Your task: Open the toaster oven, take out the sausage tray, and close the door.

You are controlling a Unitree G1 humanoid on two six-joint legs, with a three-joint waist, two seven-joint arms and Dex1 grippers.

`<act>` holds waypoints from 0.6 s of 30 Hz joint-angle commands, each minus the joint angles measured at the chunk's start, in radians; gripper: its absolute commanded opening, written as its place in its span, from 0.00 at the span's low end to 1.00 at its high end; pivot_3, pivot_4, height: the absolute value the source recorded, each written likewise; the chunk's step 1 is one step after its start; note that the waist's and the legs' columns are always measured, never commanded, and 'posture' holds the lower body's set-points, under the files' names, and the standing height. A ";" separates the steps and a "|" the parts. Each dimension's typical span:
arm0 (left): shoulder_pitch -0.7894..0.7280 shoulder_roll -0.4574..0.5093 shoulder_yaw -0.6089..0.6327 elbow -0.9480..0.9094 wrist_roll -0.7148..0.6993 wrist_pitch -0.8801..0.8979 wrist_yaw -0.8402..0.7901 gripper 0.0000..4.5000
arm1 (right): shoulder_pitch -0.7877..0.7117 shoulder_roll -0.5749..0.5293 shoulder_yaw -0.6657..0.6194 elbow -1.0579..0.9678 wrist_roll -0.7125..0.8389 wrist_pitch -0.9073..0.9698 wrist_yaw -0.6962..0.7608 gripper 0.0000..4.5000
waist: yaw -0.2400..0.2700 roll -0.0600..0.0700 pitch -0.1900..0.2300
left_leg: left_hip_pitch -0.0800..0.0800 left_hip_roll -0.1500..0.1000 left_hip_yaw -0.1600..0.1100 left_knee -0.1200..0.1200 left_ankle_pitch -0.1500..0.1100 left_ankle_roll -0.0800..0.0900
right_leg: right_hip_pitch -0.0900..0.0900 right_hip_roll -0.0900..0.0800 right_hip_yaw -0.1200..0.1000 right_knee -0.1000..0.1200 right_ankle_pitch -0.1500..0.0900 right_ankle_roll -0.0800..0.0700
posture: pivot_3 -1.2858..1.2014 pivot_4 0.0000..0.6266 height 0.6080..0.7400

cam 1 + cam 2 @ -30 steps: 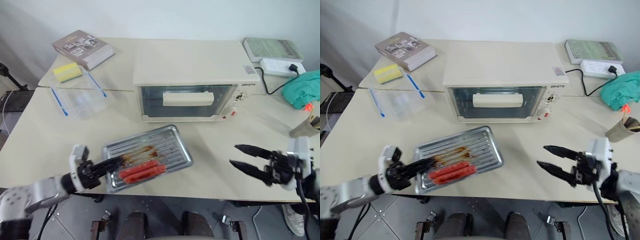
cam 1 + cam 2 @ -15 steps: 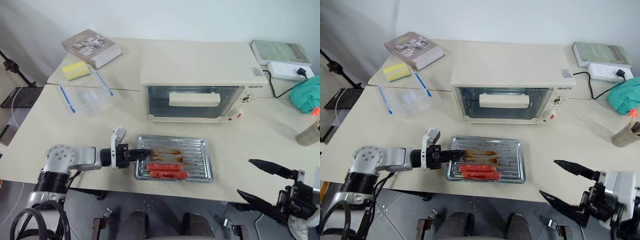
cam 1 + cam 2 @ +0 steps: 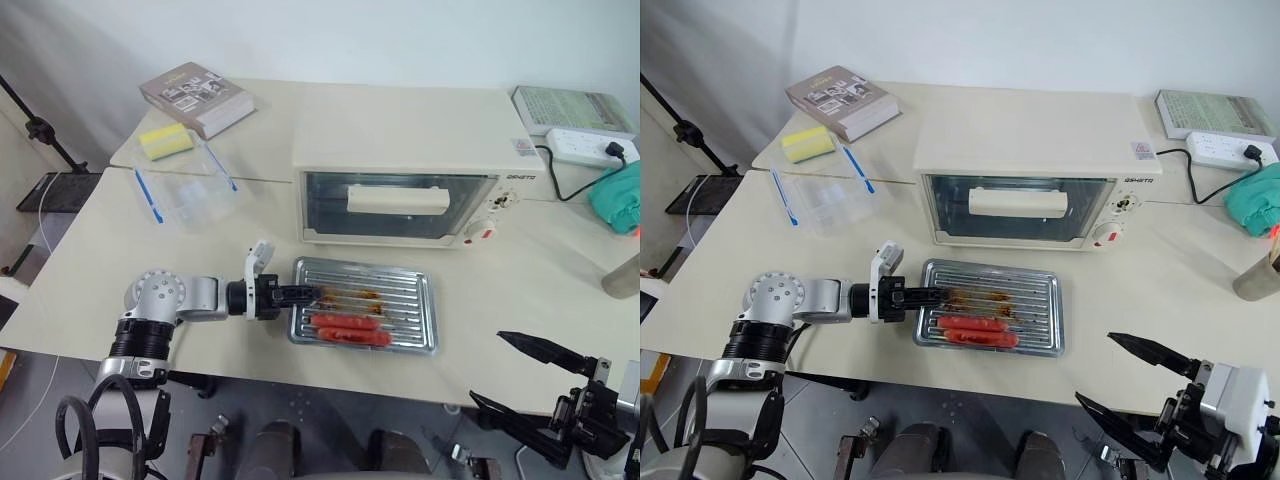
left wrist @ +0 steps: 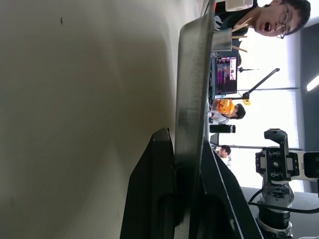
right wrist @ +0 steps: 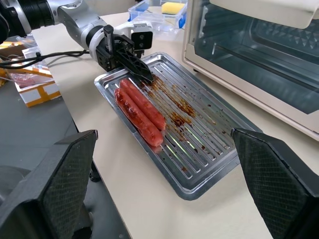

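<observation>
Left claw (image 3: 300,294) clamps ribbed metal sausage tray (image 3: 395,300) rim; right claw (image 3: 532,383) wide.

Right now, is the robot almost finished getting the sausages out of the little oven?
Nearly. The sausage tray is already out, lying flat on the table in front of the toaster oven, and the door looks shut. In hand: the left gripper is pinching the tray's near-left rim. The right gripper hangs open, off the table's edge. Left: letting go of the tray.
</observation>
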 commanded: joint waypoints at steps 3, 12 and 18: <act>0.021 -0.046 0.059 -0.040 0.046 0.067 0.051 0.38 | -0.011 -0.014 0.004 -0.011 0.002 -0.011 -0.017 1.00 | -0.004 0.000 0.000 | -0.001 0.000 0.000 0.000 0.000 0.000 | 0.000 0.000 0.000 0.001 0.000 0.000 | 0.52 0.24 1.00; 0.056 -0.045 0.214 -0.159 0.043 0.152 0.078 0.94 | -0.052 -0.034 0.041 0.018 -0.012 -0.009 -0.017 1.00 | -0.023 -0.002 0.001 | -0.001 0.001 0.000 -0.001 0.000 0.000 | -0.001 0.001 -0.001 0.002 0.000 0.000 | 0.52 0.24 1.00; 0.139 0.126 0.261 -0.241 0.095 -0.019 -0.133 1.00 | -0.108 -0.072 0.070 0.061 -0.020 -0.006 0.001 1.00 | -0.056 -0.003 0.002 | 0.000 0.002 0.001 -0.002 0.000 -0.001 | -0.002 0.002 0.000 0.005 0.000 0.000 | 0.52 0.24 1.00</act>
